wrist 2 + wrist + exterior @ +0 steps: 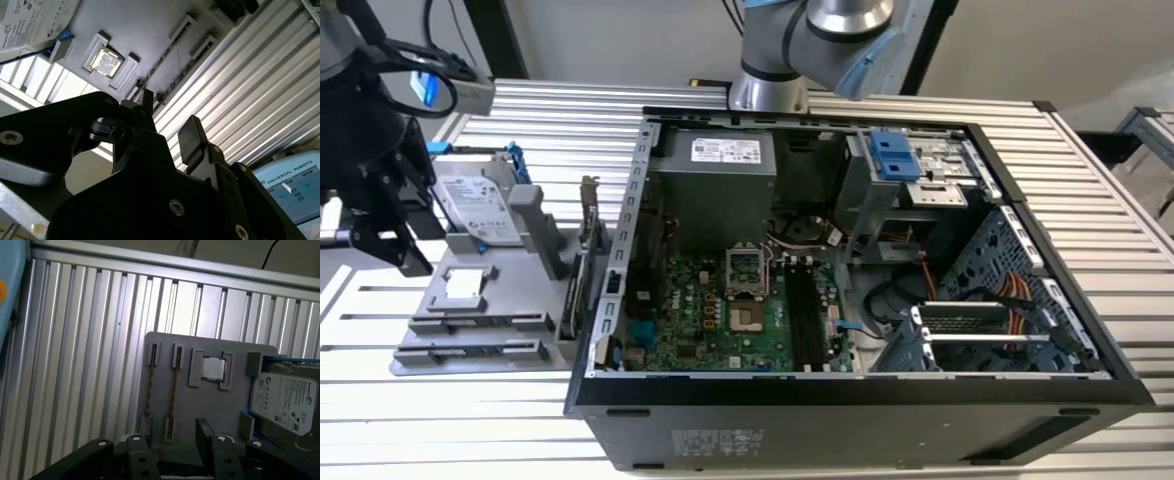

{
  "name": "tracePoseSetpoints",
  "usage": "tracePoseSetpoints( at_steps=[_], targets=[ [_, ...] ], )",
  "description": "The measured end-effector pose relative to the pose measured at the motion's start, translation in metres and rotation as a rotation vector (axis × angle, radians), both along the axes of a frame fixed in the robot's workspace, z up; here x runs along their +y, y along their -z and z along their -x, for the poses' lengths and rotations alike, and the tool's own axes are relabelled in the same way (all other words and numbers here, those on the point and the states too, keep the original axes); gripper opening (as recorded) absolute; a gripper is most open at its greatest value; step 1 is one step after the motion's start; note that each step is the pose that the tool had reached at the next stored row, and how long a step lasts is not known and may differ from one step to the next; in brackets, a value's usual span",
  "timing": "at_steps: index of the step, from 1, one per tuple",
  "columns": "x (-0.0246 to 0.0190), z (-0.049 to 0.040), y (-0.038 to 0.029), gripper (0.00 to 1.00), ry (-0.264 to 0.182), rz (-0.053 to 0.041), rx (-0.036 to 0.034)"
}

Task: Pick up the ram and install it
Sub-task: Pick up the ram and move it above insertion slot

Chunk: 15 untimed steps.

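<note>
Two ram sticks stand on edge in the slots of a grey holder [220, 405]: one ram stick [149, 385] and a second [173, 390] beside it. In the exterior view they show as dark strips [483, 322] at the holder's front. My gripper [170, 440] hovers above the end of these slots, open, with nothing between its black fingers [206, 432]. In the second wrist view the gripper [167, 120] also stands open over the ram [165, 55]. In the exterior view the gripper [394, 250] hangs at the left, over the holder [520, 290].
The holder also carries a silver hard drive [285, 402] with a blue bracket, a processor chip [214, 368], and a card with a metal bracket [587, 260]. An open computer case [854, 390] with its motherboard [720, 310] fills the exterior view's middle. The table is ribbed aluminium [90, 340].
</note>
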<state>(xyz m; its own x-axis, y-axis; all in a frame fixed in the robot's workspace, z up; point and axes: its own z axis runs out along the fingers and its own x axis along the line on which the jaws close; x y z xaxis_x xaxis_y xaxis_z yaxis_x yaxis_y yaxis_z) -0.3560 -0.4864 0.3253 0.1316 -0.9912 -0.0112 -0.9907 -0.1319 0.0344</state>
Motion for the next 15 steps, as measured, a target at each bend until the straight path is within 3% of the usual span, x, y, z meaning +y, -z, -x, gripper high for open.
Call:
tracePoseSetpoints(
  at_steps=[15],
  targets=[
    [0.0,0.0,0.0029,1.0,0.0,0.0,0.0017]
  ],
)
